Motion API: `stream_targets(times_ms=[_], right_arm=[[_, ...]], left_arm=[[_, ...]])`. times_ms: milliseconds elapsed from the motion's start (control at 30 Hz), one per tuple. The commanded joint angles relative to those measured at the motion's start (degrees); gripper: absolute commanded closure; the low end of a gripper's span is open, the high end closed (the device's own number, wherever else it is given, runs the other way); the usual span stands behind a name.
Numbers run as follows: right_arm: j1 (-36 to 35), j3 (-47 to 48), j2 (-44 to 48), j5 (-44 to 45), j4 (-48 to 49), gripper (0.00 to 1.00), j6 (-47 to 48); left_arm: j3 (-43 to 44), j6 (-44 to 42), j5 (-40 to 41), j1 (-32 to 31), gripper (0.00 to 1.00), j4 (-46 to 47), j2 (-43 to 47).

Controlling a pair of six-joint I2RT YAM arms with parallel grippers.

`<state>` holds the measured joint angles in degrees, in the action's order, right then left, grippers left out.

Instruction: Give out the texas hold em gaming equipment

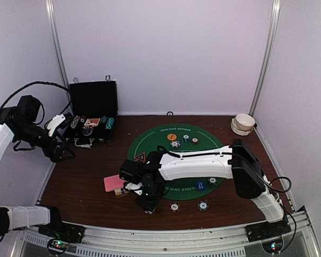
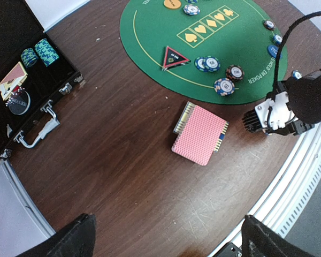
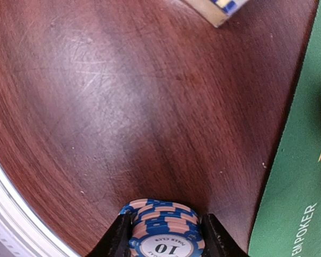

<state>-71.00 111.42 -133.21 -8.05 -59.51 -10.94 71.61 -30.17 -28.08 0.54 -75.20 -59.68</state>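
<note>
Right arm: reached left across the green mat (image 1: 155,140), wrist bent down, right gripper (image 3: 163,238) pointing at the near table (image 1: 85,187).
Right fingers: clasped either side of a chip stack (image 3: 160,225) topped with a "10"; the stack rested on bare wood just off the mat's near-left edge.
Left arm: raised at the left, left gripper (image 2: 168,241) spread wide, holding nothing, above the wood near the black case (image 1: 91,101).
Around: the card deck (image 2: 199,134) lay pink backs up, just left of the right gripper; the arm hid part of the mat in the top view.
Counts: one deck; one triangle marker (image 2: 174,57); one orange disc (image 1: 172,137); one blue disc (image 1: 200,186); four chips (image 2: 223,86) clustered beside the triangle; two on the wood near the mat.
Far right: a stack of white bowls (image 1: 244,122).
</note>
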Motion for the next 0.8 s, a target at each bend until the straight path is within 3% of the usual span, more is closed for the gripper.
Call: stream_targets(times_ms=[0,100,333,767], right_arm=[[0.25,1.32,0.39,-0.04,-0.22,0.65,-0.13],[0.26,1.80,0.57,-0.07,-0.79,0.78,-0.14],[0.21,2.95,2.65,-0.31,-2.49,0.95,-0.13],[3.30,-1.30,11.43,2.93,-4.84,0.99,-1.85]], left_arm=[[0.94,-0.89,-0.37,-0.26,0.02,-0.65,0.54],[0.84,-0.94,-0.41,-0.27,0.02,-0.59,0.53],[1.06,-1.01,-0.41,-0.27,0.02,-0.63,0.51],[0.98,-1.29,-0.38,-0.22,0.03,-0.61,-0.12]])
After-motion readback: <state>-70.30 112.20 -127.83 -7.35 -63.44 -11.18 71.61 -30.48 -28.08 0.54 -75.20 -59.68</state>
